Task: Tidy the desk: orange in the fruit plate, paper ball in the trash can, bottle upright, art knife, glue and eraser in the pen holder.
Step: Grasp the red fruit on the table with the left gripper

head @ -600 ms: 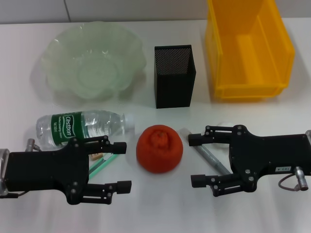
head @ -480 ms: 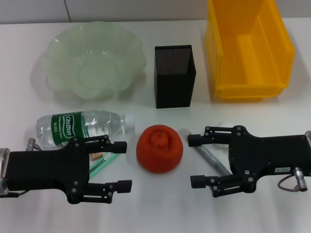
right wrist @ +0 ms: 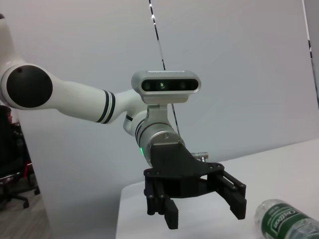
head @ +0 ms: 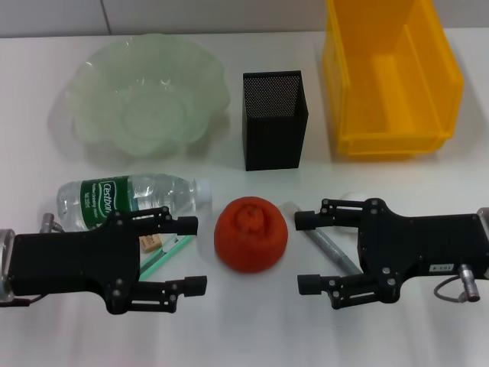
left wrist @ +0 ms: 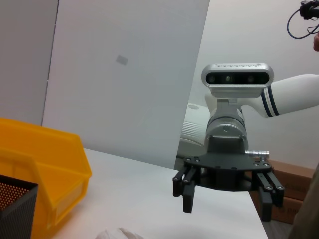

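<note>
White desk [head: 229,336]: bottle [head: 130,200] lying flat, green "Cestbon" label; left gripper [head: 189,255], right gripper [head: 306,252] both spread apart.

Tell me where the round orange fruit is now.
In the head view the round orange fruit lies on the white table near the centre, between the left gripper and right gripper, in front of the black mesh pen holder.

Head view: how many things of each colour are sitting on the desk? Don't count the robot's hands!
Green: 2, fruit plate, green stick
Orange: 1, orange
Black: 1, pen holder
Yellow: 1, bin
Clear: 1, bottle
Grey: 1, pen-like tool
Tan: 1, small block
White: 1, crumpled object
Total: 9
</note>
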Motion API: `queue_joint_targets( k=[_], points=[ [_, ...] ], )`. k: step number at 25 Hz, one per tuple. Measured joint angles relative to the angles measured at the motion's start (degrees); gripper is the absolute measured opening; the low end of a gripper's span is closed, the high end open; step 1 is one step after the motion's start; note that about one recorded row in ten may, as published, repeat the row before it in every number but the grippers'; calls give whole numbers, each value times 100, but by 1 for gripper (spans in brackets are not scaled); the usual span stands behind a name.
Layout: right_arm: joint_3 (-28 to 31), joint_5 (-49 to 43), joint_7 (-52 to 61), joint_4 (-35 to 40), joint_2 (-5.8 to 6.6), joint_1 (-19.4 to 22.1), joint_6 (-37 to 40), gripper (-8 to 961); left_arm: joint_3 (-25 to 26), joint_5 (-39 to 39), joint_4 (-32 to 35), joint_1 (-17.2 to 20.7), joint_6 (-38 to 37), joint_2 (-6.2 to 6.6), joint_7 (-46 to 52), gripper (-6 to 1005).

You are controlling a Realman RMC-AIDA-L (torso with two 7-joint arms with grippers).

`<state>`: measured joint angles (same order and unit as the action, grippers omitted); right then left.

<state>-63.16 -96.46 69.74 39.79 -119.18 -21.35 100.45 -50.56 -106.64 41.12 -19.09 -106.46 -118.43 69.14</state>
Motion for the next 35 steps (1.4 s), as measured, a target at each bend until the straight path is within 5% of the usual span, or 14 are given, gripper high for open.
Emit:
queue_joint_targets(
  k=[10, 23, 35],
  points=[
    [571, 127, -829, -994, -8, 112, -137, 817, 124, 351, -792, -101, 517, -19, -850, 802],
    [1374, 82, -995, -1036, 58, 684, -183, 817, 136, 624, -2603, -891, 1901, -80, -2193, 800],
    [1341, 68, -1006, -1030, 43, 614, -208, 818, 80, 836, -3191, -1185, 2664, -80, -2388, 798]
  ],
)
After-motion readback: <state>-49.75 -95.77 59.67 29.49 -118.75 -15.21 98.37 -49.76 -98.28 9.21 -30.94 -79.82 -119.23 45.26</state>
